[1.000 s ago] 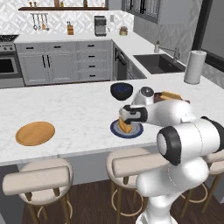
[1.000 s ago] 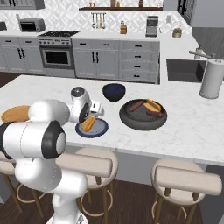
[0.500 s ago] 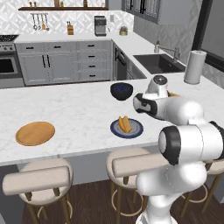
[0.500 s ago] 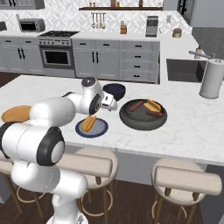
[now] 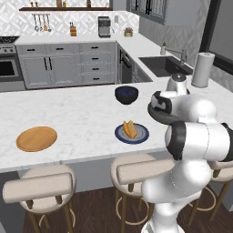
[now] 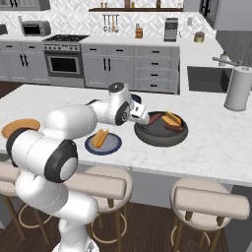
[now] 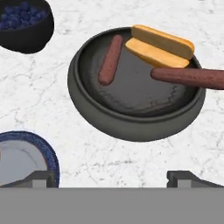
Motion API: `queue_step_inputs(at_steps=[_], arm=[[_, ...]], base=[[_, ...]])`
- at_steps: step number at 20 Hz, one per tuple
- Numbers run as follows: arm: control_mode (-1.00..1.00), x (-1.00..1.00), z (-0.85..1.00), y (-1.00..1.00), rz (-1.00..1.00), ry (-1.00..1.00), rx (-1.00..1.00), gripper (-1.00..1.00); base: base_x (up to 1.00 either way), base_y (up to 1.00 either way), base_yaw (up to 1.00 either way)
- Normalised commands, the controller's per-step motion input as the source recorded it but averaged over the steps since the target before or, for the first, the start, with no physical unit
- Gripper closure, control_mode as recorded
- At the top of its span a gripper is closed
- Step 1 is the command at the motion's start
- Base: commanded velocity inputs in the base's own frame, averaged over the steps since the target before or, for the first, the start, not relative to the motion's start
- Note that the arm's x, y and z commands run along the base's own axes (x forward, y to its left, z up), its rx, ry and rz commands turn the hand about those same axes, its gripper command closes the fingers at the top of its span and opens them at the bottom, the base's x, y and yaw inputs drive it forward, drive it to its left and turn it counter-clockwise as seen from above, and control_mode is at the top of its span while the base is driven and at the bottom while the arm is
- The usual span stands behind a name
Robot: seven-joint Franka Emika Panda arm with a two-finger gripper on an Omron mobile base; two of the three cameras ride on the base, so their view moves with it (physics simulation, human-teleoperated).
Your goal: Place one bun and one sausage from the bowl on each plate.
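The dark grey bowl (image 7: 94, 114) (image 6: 153, 138) holds two sausages, one (image 7: 110, 59) at its left and one (image 7: 189, 77) at its right, plus a bun (image 7: 158, 46) at the far rim. My gripper (image 7: 114, 180) (image 6: 141, 114) hovers open and empty over the counter just short of the bowl, between it and the blue-rimmed plate (image 6: 112, 145) (image 5: 141, 134) (image 7: 49, 154). One bun (image 6: 100, 137) (image 5: 129, 129) lies on that plate. The wooden plate (image 5: 37, 138) (image 6: 19, 127) sits bare at the far left.
A small dark blue bowl of berries (image 7: 24, 22) (image 5: 126, 94) stands behind the blue plate. A paper towel roll (image 6: 237, 88) and the sink (image 5: 164, 66) are to the right. Stools (image 6: 206, 204) line the counter's near edge.
My gripper let go of the bun on the blue-rimmed plate, rose, and swung right towards the dark bowl. The bun stays on the plate.
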Motion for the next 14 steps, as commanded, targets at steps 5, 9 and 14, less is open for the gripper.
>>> queue_step_inputs(at_steps=[5,9,14], arm=[[-1.00,0.00,0.00,-0.62,0.28,0.03,-0.04,-1.00],[-1.00,0.03,0.00,-0.38,0.18,0.26,-0.13,-1.00],[-1.00,0.16,0.05,-0.27,0.04,0.35,-0.21,-1.00]], base=[[0.00,0.00,0.00],[0.00,0.00,0.00],[0.00,0.00,0.00]])
